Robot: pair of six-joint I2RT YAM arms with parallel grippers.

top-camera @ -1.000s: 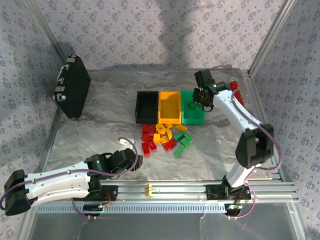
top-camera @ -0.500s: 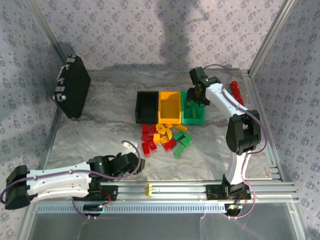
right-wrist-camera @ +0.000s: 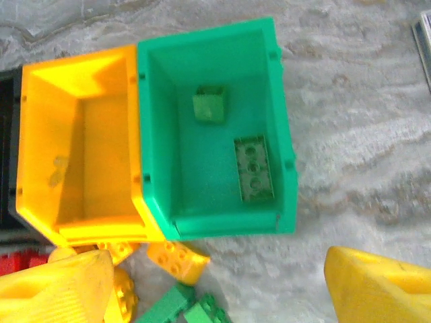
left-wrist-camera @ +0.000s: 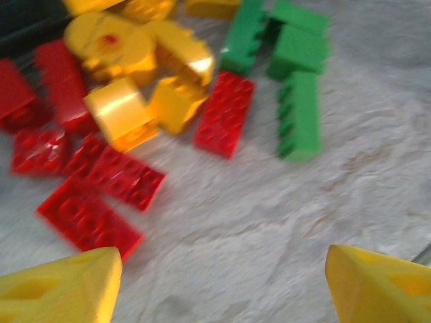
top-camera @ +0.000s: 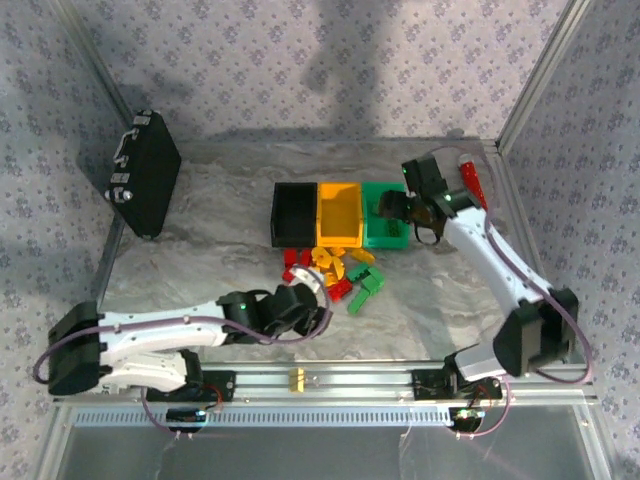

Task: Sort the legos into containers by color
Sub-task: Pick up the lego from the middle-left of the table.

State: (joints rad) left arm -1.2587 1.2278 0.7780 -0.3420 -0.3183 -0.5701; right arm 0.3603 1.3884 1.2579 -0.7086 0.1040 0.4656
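Mid-sort, by the look of it: three small plastic bins, black (top-camera: 295,212), yellow (right-wrist-camera: 81,155) and green (right-wrist-camera: 195,175), stand in a row toward the counter's (top-camera: 200,250) far edge. The right hand (right-wrist-camera: 215,269) hovers over the green one, fingers apart and empty, with two green bricks (right-wrist-camera: 254,168) lying inside. The left hand (left-wrist-camera: 219,269), fingers apart too, hangs above the loose plastic bricks (top-camera: 330,272) mid-counter. Next call: drop and pinch one red brick (left-wrist-camera: 224,113) cleanly. Marbled grey surface, patterned cloth walls (top-camera: 300,60).

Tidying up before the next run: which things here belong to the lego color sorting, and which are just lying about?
Job: legos, black bin, yellow bin, green bin.
Lying about: black briefcase, red tube, pale yellow clip.
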